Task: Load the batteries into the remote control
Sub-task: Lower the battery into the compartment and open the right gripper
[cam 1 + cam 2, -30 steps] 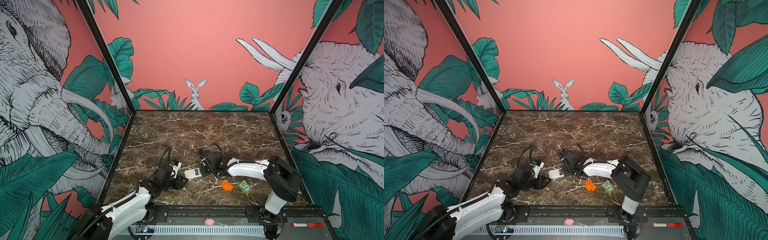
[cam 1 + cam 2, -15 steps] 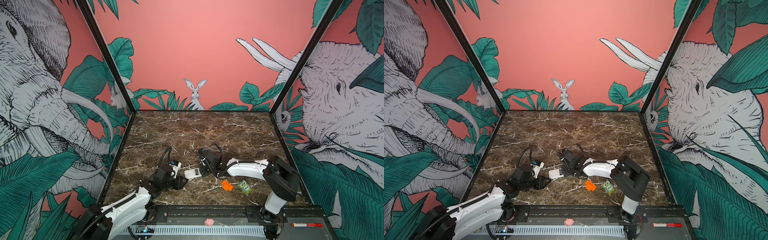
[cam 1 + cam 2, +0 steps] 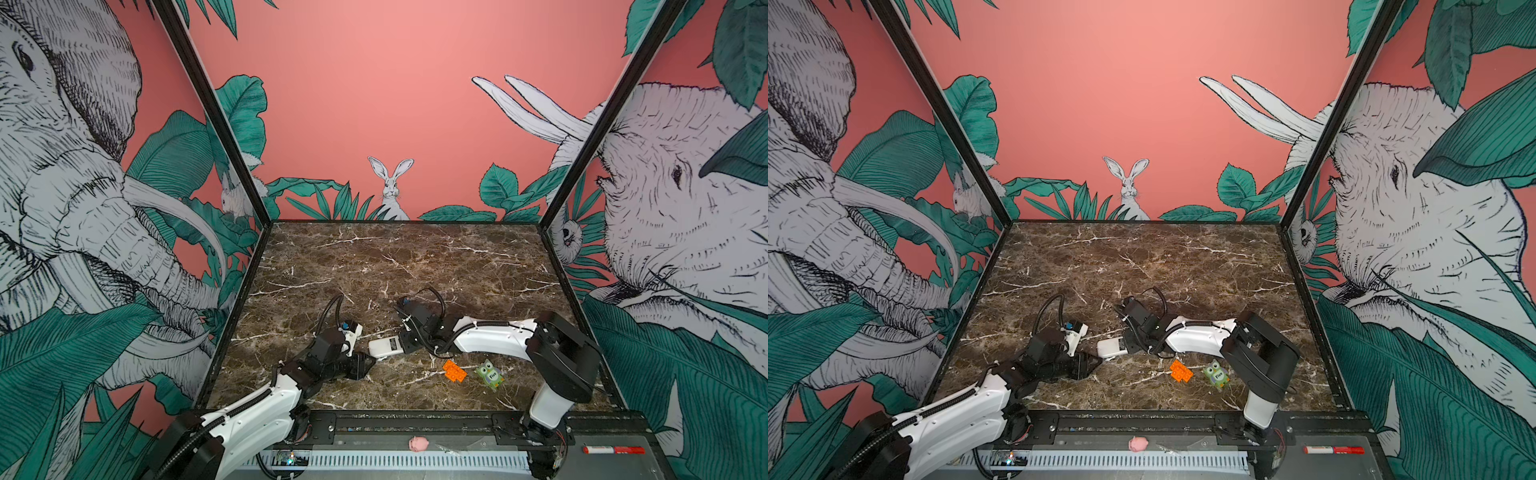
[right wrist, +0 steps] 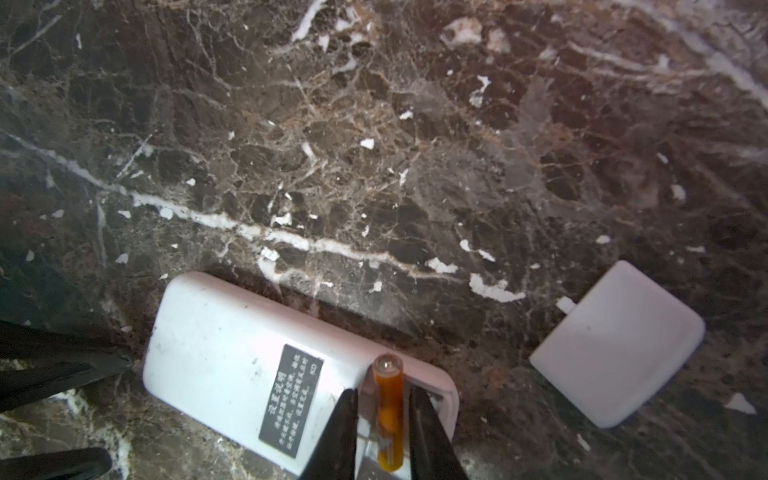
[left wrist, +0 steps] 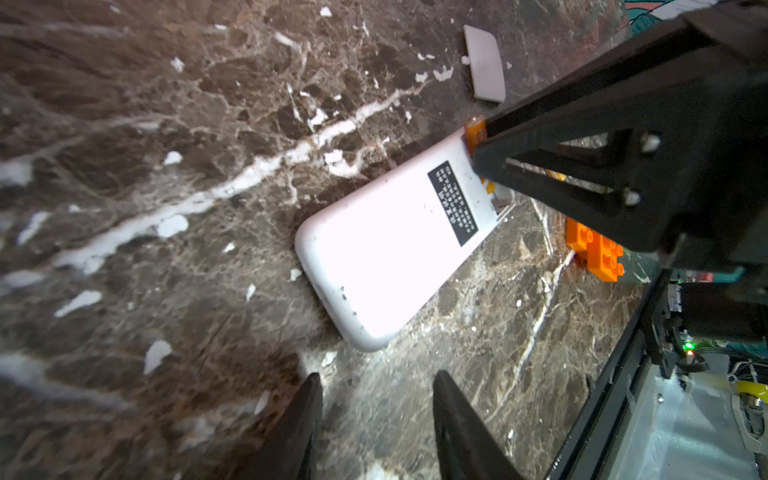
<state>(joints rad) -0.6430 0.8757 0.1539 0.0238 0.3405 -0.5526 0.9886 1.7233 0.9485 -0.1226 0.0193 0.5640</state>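
Two black pincers are working low over the brown, white-veined marble tabletop [image 3: 415,266]. The remote control [image 5: 395,249] [image 4: 232,353] [image 3: 384,347] is lying face down near the front middle. Its smooth white plastic back is facing up, oblong with rounded corners, with a black label of pale print near the uncovered end.

The right gripper [image 4: 382,390] is reaching over that end. Its tapered black fingers [image 4: 345,424] are standing either side of a battery [image 4: 388,407] [image 5: 475,129], a slim, glossy orange cylinder with a pale rounded tip. The battery is lying crosswise in the open compartment; whether it is fully seated cannot be told. A sliver of gap is showing beside one finger, so the jaws are released, not pinching.

The left gripper [image 5: 378,376] [image 3: 368,361] is hovering just off the remote's closed end. Its pointed fingers are parted over bare marble, grasping nothing.

The battery cover [image 4: 615,345] [image 5: 484,62], a flat white rounded plate with a small tab, is lying apart from the remote. Near the right arm, a flat orange studded brick [image 3: 454,370] and a green owl figure [image 3: 490,374] are sitting side by side.
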